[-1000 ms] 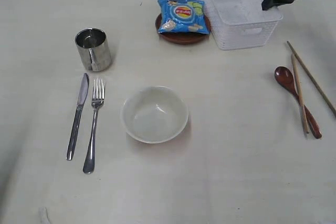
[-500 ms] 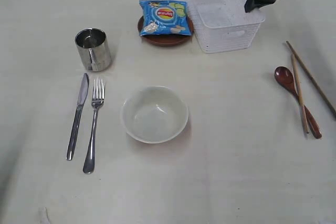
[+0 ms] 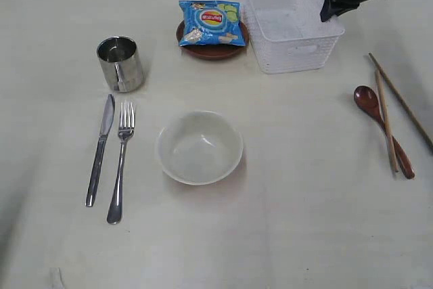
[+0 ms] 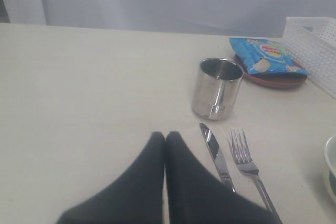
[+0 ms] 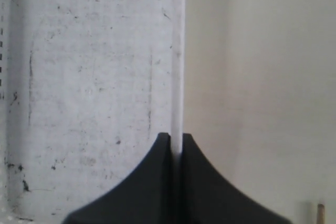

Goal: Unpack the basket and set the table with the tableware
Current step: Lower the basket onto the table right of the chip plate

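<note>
Bag (image 3: 211, 23): blue, red-yellow logo, lettering unreadable.
Basket (image 3: 292, 52): white, perforated, handle slots, far right on table (image 3: 304, 221).
Right gripper (image 5: 177, 140): pinching basket's right rim.
Left gripper (image 4: 165, 136): pressed together, near left.

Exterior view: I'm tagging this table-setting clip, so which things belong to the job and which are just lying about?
Job: basket, knife, fork, mug, bowl, wooden spoon, chopsticks, brown plate, table.
Lying about: blue chip bag, resting on the brown plate.
</note>
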